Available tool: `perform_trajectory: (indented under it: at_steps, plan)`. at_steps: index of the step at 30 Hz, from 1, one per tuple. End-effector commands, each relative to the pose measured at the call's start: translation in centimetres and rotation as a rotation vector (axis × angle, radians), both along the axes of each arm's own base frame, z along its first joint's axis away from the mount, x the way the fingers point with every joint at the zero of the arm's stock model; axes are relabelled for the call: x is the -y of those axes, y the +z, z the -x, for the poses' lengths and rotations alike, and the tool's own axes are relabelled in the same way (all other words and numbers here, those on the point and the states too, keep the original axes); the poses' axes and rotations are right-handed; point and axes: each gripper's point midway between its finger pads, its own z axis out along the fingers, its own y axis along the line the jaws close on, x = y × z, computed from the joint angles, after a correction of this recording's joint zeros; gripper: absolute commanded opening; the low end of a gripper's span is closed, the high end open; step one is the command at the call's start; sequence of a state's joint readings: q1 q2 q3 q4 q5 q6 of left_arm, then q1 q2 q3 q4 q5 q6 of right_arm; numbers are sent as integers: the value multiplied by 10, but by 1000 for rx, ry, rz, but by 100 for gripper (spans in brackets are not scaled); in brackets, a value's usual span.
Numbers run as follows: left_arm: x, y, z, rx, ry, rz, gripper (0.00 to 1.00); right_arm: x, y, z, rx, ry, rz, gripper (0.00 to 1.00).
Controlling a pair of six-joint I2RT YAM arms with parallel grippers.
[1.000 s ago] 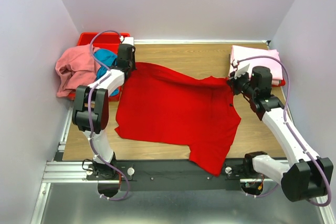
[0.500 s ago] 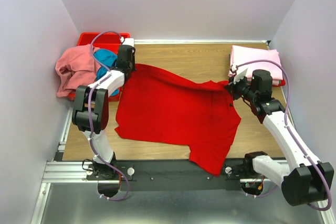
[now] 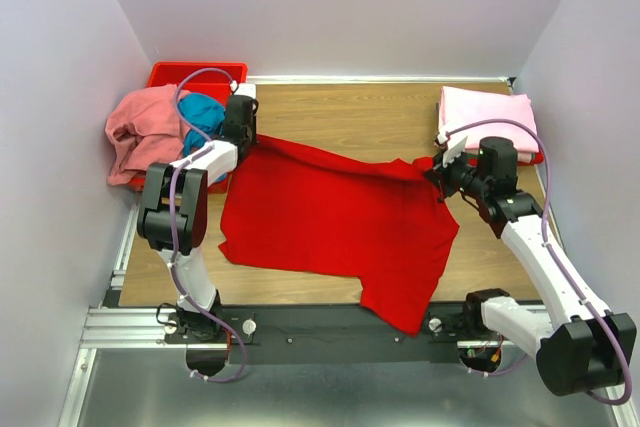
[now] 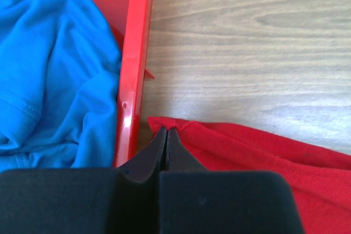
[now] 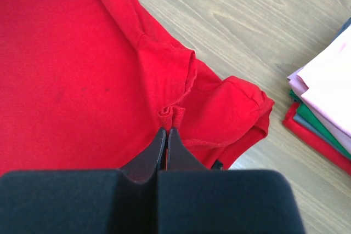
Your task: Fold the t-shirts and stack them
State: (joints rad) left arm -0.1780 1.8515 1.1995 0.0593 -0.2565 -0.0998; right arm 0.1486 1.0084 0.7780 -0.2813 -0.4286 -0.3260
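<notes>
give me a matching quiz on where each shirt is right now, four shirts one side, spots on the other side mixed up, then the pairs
1 red t-shirt
2 teal blue t-shirt
3 light pink t-shirt
4 salmon pink t-shirt

a folded flat at the far right of the table
b heaped over the left side of the red bin
c pinched by the left gripper and the right gripper
d bunched inside the bin

Pairs: 1-c, 2-d, 3-a, 4-b

Shows pale wood grain across the table [image 3: 350,117]. Bears a bright red t-shirt [image 3: 330,217] spread over the centre, one corner overhanging the edge near 6 o'clock. Holds a folded stack of t-shirts [image 3: 485,112] at 2 o'clock, light pink uppermost, and a red bin [image 3: 195,74] at 10 o'clock.
</notes>
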Motion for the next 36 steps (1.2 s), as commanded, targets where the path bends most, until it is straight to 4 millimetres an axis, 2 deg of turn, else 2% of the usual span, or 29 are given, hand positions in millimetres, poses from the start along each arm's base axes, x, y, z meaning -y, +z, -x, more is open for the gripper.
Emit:
perform_trajectory:
  at_steps: [1, 15, 36]
  plan:
    - [-11, 2, 0, 25, 37, -30, 0, 7, -3, 4, 4, -22, 26, 0]
    - [-15, -3, 11, -2, 50, -52, 0, -2, -5, 12, 3, 45, 3, 0]
    - [-12, 11, 28, 15, 42, -46, 0, 11, -15, 2, -22, -34, 47, 0]
